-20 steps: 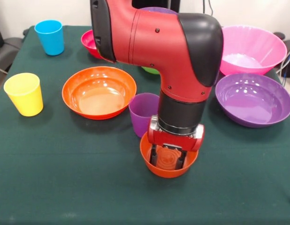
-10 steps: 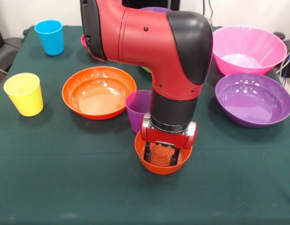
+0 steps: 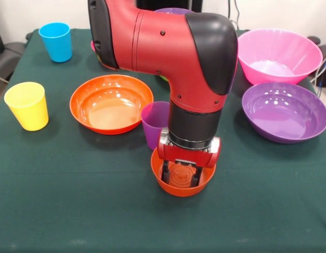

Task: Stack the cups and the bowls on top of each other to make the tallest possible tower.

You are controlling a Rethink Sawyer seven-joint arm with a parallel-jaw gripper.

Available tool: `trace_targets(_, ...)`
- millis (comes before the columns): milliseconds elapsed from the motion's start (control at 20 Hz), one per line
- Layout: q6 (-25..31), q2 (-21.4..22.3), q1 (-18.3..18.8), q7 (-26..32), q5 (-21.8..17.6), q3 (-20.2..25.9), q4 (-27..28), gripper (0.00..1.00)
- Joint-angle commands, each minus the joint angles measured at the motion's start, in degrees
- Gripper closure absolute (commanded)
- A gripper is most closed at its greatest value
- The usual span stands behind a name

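Observation:
My gripper reaches down into the small orange bowl at the front middle of the table. Its fingers stand apart inside the bowl, open, with nothing between them. The purple cup stands upright just behind the bowl, touching or nearly touching its rim. To the left sit the wide orange bowl, the yellow cup and, further back, the blue cup. On the right are the big pink bowl and a purple bowl. No tower shows.
The arm hides most of the table's back middle. Only slivers of a red bowl, a green bowl and another purple bowl show around it. The green cloth covers the table.
The gripper has shifted left with the small orange bowl sliding along under it, pushing the purple cup left too. Over the last half second it has hardly moved.

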State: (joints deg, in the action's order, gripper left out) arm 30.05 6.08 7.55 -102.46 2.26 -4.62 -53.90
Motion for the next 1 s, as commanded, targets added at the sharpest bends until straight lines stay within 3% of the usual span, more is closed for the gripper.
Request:
trace_targets(50, 2.72, -4.77, 1.99, 10.39, -6.86, 7.58, -4.69, 0.0)
trace_targets(1000, 6.2, -6.79, 4.24, 13.63, -9.98, 10.78, 1.05, 0.0)
